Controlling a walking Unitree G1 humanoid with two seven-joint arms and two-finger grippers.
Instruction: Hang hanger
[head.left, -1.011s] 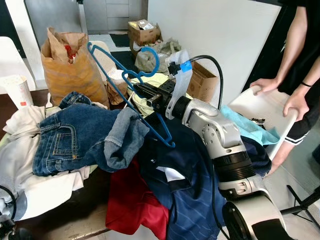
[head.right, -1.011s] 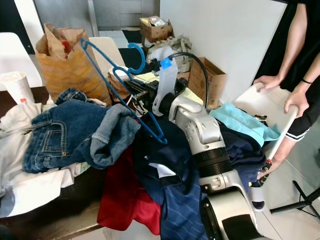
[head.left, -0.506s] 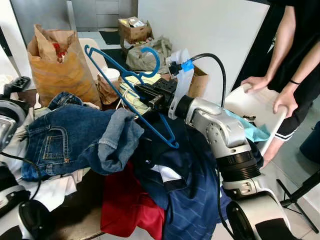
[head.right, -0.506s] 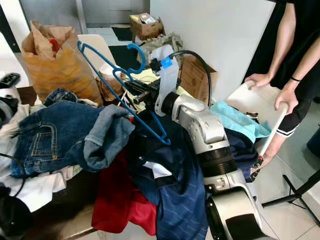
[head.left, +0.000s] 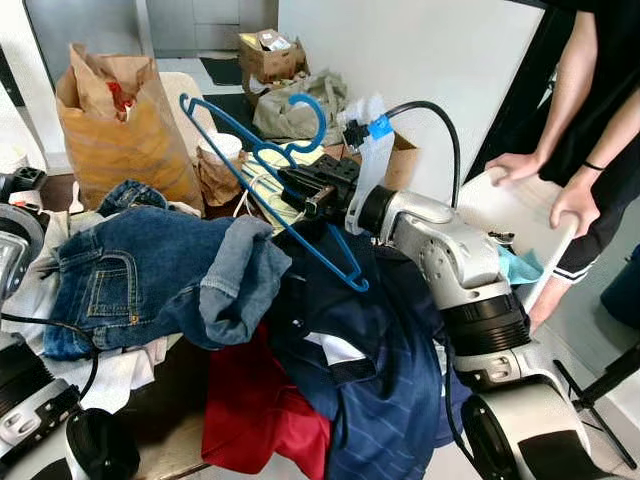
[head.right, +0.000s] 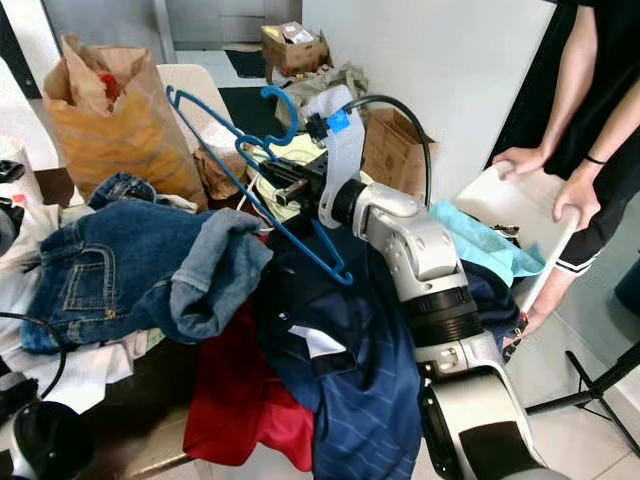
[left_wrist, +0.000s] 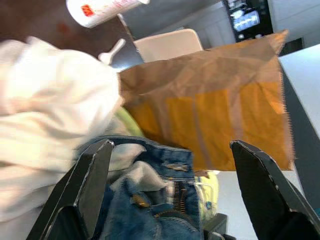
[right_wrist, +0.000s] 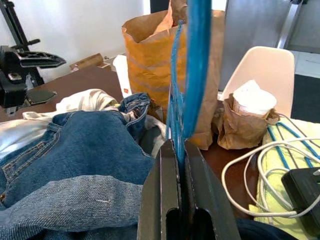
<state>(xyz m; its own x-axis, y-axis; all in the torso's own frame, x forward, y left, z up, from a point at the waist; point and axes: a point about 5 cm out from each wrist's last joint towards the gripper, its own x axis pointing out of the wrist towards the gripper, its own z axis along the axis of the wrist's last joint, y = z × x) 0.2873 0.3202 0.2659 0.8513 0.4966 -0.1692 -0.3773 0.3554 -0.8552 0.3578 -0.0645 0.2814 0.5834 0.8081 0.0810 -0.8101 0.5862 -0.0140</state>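
The right gripper (right_wrist: 181, 200) had its two black fingers pressed tight on the blue hanger (head.left: 268, 185), pinching the thin plastic near where the neck meets the shoulder bar. From that grip the hanger stood tilted in the air above the table (head.left: 175, 395), hook uppermost and curling toward the wall, one long arm running down to a corner just over the dark blue shirt (head.left: 375, 370). It looked light and fairly stiff, though thin enough to flex or twist in a narrow pinch; smooth plastic could also slide between the fingers. A hold close to the neck seemed sound, since it left the hook free for a rail.

Beneath it lay the jeans (head.left: 150, 270), a red garment (head.left: 255, 410) and white cloth. A brown paper bag (head.left: 120, 130) stood behind. The left gripper (left_wrist: 167, 192) hovered with fingers spread wide, empty, to the left of the jeans. A person's hands (head.left: 575, 205) held a white chair (head.left: 515, 215) nearby.
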